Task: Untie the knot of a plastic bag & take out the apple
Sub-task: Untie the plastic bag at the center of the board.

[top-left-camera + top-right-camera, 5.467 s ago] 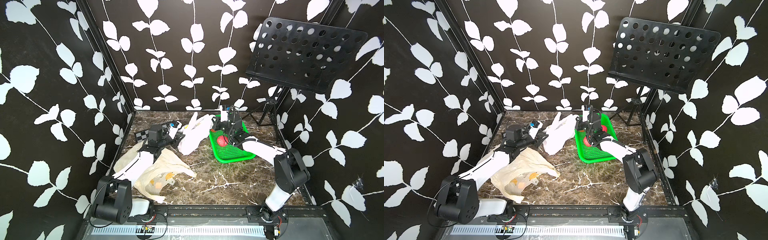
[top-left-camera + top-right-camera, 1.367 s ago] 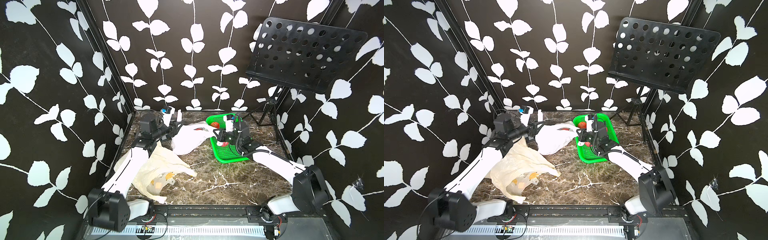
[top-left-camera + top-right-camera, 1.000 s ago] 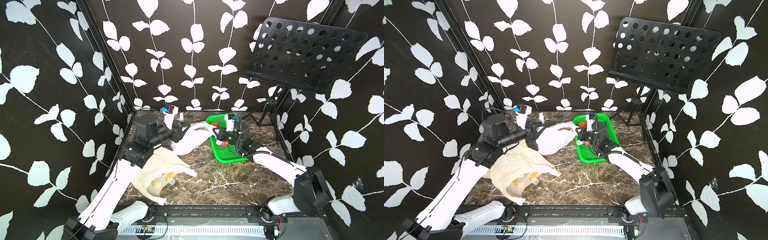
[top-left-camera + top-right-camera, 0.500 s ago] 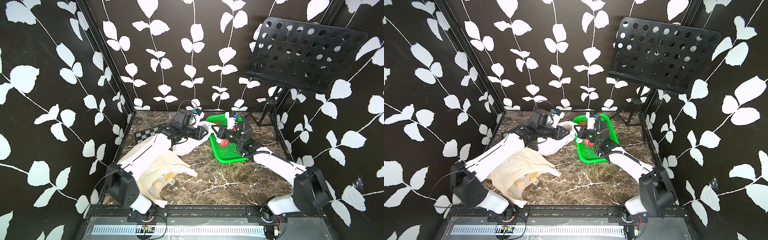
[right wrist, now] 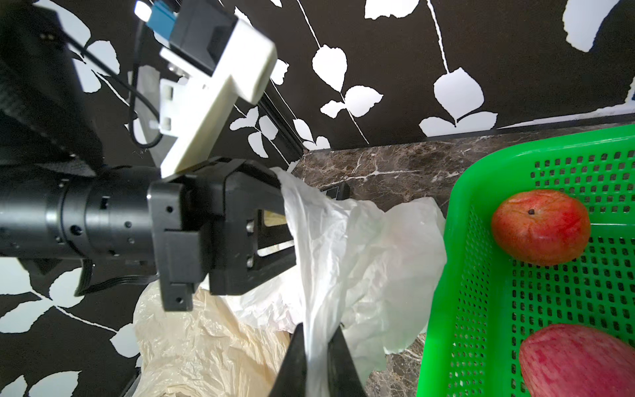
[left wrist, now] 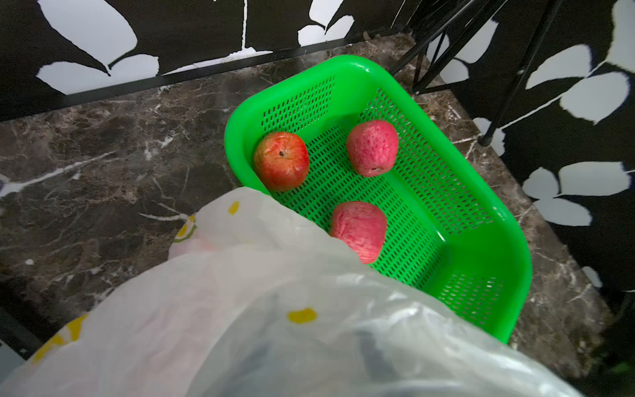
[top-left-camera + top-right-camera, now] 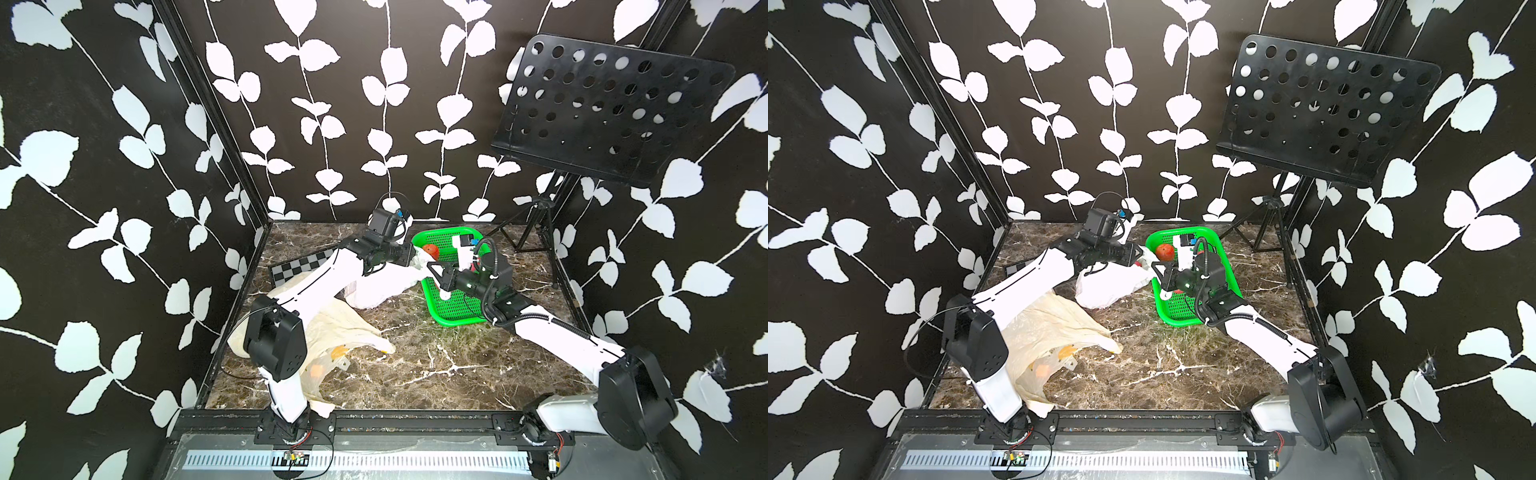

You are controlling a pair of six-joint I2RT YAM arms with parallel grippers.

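Plastic bag (image 7: 382, 286) is clenched in right gripper (image 5: 318, 340); left gripper (image 5: 287, 220) grasp cannot be told. Excess pull may tear film or snag basket (image 7: 457, 318) at 3 o'clock.

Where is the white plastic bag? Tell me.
In both top views the white plastic bag lies centre-back, left of the green basket, pinched by the right gripper.

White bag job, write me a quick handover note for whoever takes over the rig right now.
Left gripper: at the mouth of the white bag, film draped over its jaws; grip unclear.
Right gripper: shut, pinching the bag's film beside the green basket.
Things: three apples lie in the basket; the bag sags on the table beside it.
Done: no knot shows; the mouth looks open.
Left to do: check the bag for another apple; its contents are hidden.
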